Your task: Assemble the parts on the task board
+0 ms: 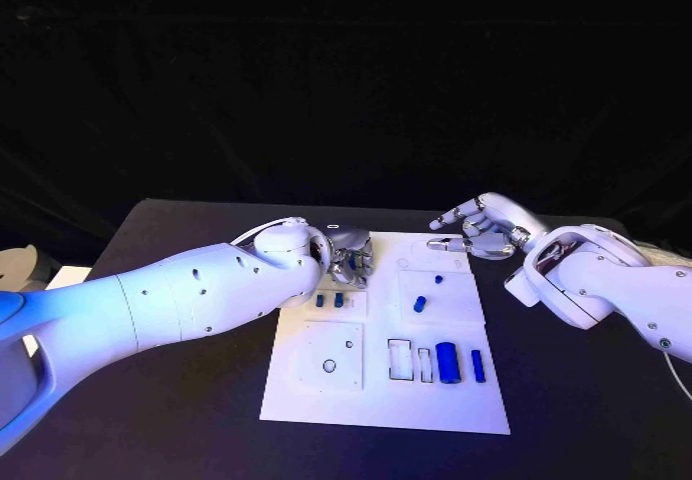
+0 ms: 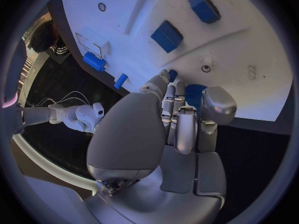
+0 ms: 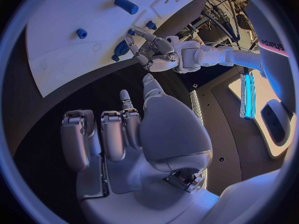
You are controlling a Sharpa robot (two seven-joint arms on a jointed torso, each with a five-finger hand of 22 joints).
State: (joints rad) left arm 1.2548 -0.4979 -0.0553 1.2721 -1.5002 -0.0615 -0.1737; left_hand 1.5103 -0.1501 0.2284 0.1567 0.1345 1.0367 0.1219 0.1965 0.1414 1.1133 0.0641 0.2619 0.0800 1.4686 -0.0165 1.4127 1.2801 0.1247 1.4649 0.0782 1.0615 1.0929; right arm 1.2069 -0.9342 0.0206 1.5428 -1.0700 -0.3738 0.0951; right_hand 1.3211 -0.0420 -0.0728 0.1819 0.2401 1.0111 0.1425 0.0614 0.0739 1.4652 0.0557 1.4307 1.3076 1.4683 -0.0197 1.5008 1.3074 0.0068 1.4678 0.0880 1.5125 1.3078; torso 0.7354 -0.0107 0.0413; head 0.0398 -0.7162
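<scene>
The board (image 1: 378, 400) lay mid-worktop (image 1: 173, 420). The left hand (image 1: 346, 262) hung over the board's far-left corner, at about 11 o'clock from its centre, fingers (image 2: 186, 129) curled down round a blue part (image 2: 194, 92); whether they truly gripped it I could not tell. Two small parts (image 1: 329, 299) sat just nearer than that hand, another pair (image 1: 423, 303) toward 1 o'clock, and a row of longer parts (image 1: 447, 362) at 5 o'clock. The right hand (image 1: 485, 228) hovered off the board's far-right corner, at 1 o'clock, holding nothing, index finger and thumb held out, the other fingers curled in. Bare worktop ran along the board's left, right and near edges. The left arm (image 1: 188, 300) hid the board's far-left edge.
</scene>
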